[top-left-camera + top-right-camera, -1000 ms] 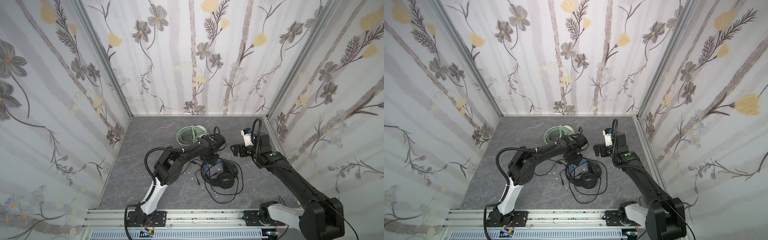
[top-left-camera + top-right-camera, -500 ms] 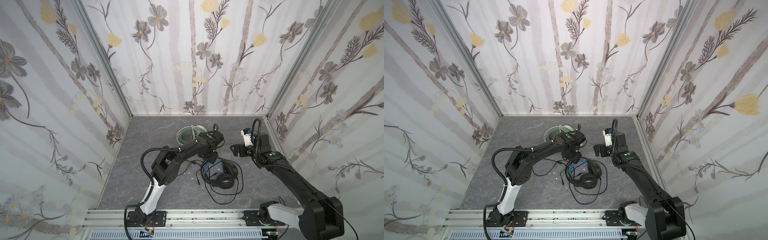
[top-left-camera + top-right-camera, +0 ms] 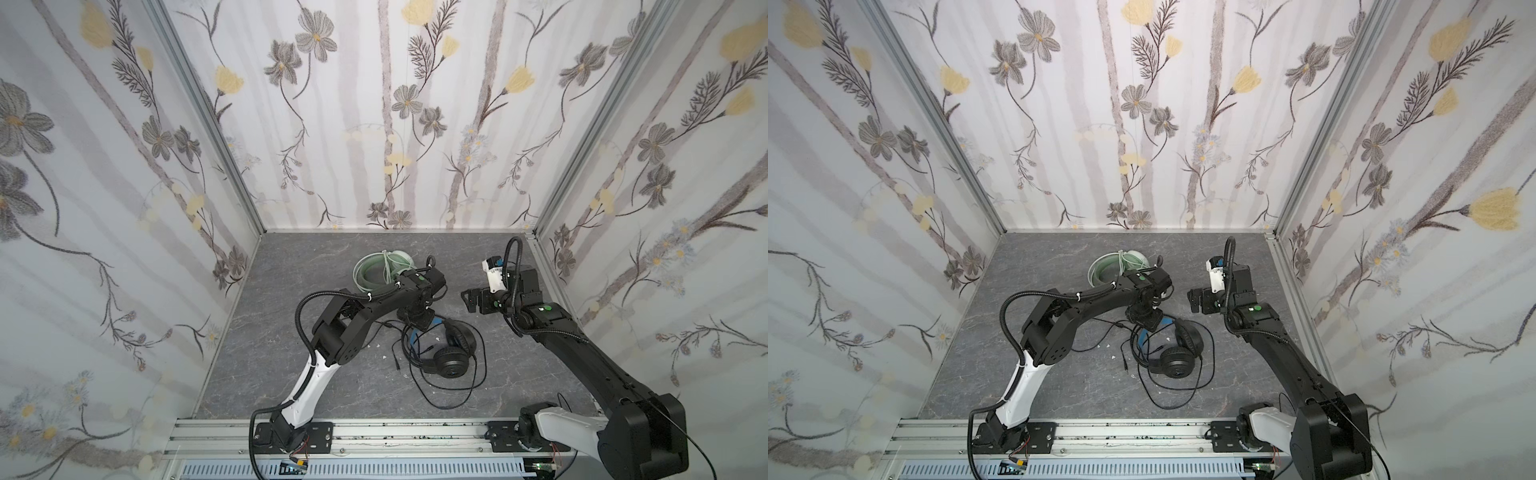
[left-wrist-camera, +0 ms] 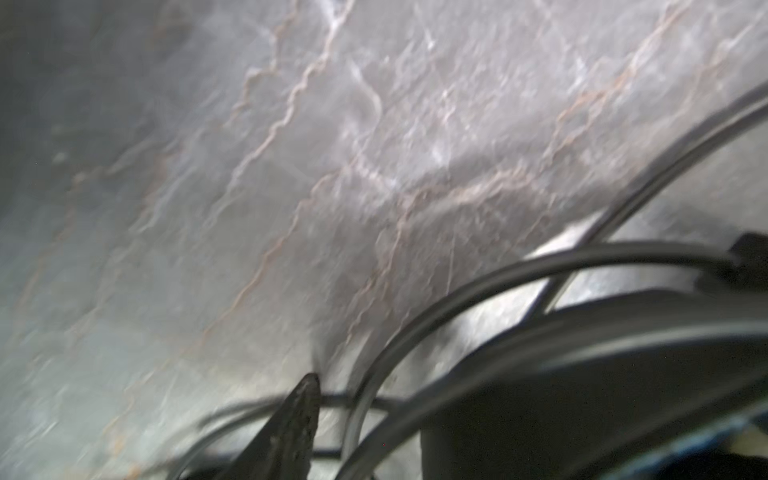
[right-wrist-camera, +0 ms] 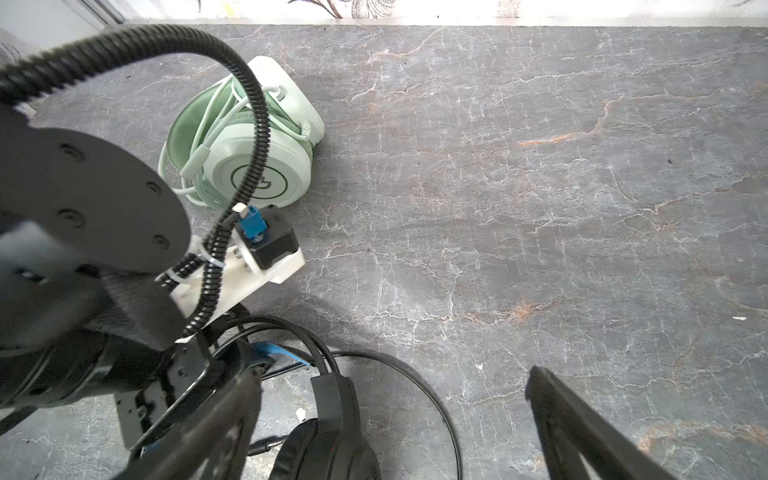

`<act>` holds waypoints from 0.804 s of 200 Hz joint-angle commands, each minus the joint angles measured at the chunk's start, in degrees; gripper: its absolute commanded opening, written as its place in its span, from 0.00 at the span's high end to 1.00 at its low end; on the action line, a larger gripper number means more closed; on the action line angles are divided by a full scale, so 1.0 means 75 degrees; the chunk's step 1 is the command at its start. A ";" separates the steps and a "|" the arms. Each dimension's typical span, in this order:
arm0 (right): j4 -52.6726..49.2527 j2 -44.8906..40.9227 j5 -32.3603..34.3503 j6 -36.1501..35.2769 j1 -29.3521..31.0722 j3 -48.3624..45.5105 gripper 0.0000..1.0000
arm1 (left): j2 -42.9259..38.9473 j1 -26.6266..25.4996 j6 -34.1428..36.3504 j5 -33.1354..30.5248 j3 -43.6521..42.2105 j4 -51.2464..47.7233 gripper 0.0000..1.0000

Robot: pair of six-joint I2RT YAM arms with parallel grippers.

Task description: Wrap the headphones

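Observation:
The black headphones lie in the middle of the floor, their black cable in loose loops around them. My left gripper points down onto the blue-lined headband. The left wrist view shows one fingertip, cable strands beside it and the dark headband; its other finger is hidden. My right gripper hovers open to the right with nothing between its fingers, and a black earcup lies below it. The mint-green headphones rest behind, whitish cable wound around them.
The grey marbled floor is boxed in by flowered walls on three sides. A metal rail with both arm bases runs along the front. The cable's plug and small white specks lie left of the black headphones.
My left arm has lowered slightly over the black headband. The right arm and both headphones have stayed put.

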 commanded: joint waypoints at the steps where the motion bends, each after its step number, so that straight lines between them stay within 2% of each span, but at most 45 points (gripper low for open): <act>1: 0.0166 0.0004 -0.0012 -0.0060 0.0002 0.0020 0.00 | 0.0298 0.0023 -0.0009 0.0008 0.0122 0.0241 0.46; 41: 0.0154 -0.0164 0.0059 -0.0062 -0.0009 -0.0121 0.00 | 0.0167 0.0028 0.0011 -0.0070 -0.0077 0.0295 0.63; 68: 0.0121 -0.0198 0.0012 -0.0050 -0.0009 -0.0187 0.00 | -0.0128 0.0009 0.0038 -0.0270 -0.0304 0.0439 0.83; 100: 0.0038 -0.0338 0.0040 -0.0060 -0.0009 -0.0244 0.00 | -0.0761 -0.0167 0.0299 -0.0824 -0.0481 0.0536 0.95; 134: 0.0132 -0.0629 -0.0387 -0.0200 0.0008 -0.0258 0.00 | -0.1680 -0.0373 0.0550 -0.1905 -0.0572 0.0345 1.00; 161: 0.0869 -0.1430 -0.1519 -0.0308 0.0171 -0.0363 0.00 | -0.2659 -0.0420 0.0755 -0.2710 -0.0703 0.0211 1.00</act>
